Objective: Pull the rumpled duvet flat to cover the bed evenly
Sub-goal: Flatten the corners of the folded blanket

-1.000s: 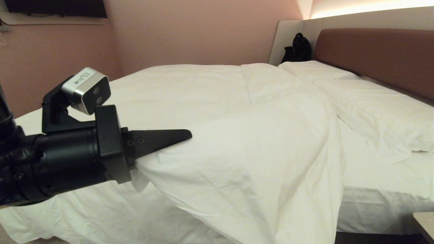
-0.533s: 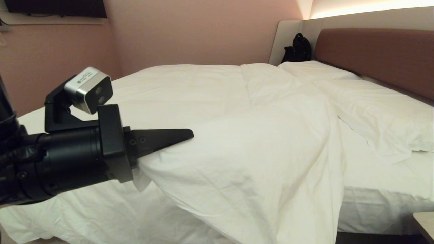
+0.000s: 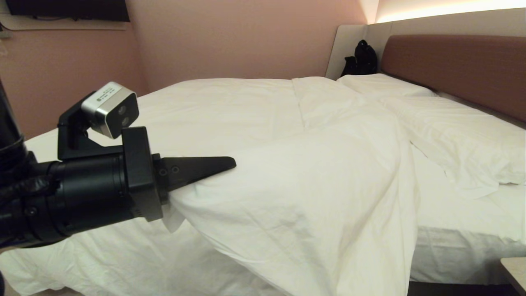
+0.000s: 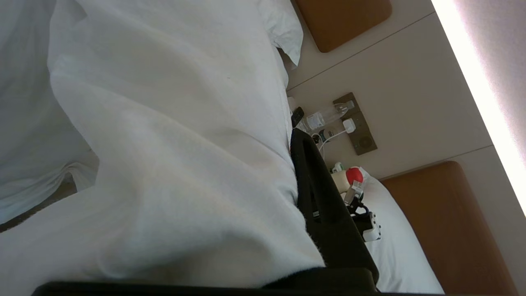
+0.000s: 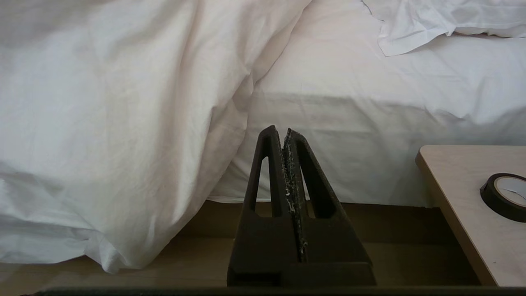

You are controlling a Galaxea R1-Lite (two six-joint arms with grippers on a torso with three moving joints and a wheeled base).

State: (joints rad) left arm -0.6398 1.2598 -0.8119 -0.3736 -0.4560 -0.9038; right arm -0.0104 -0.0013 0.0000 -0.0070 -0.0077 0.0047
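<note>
Left end effector point(image 3: 224, 164): black, sitting at left of head view over the near side of the bed, pinching a fold of the thick puffy white duvet point(image 3: 287, 176) between closed fingers; cloth bunching out just under the fingers. In left wrist view, one black finger point(image 4: 318, 193) pressing flat against the fabric.

Duvet lying rumpled across the wide low white-sheeted bed point(image 3: 464, 218): covering the far and middle part, lifting into a ridge at the grip, draping off the near edge toward the floor. Leaving a strip of taut white fitted sheet point(image 3: 460, 205) bare on the right, between duvet edge and headboard end.

Two white rectangular pillows point(image 3: 456, 135) resting by the reddish-brown padded headboard point(image 3: 460, 70), nearer one creased. Black bag-like object point(image 3: 361, 57) sitting in the far corner beside the headboard; identity unclear.

Right end effector point(image 5: 285, 135): black fingers pressing together, gripping nothing, hanging low beside the bed, pointing at the mattress side. Light wooden bench point(image 5: 456, 193) just to its right, carrying a dark tape roll point(image 5: 505, 195).
</note>
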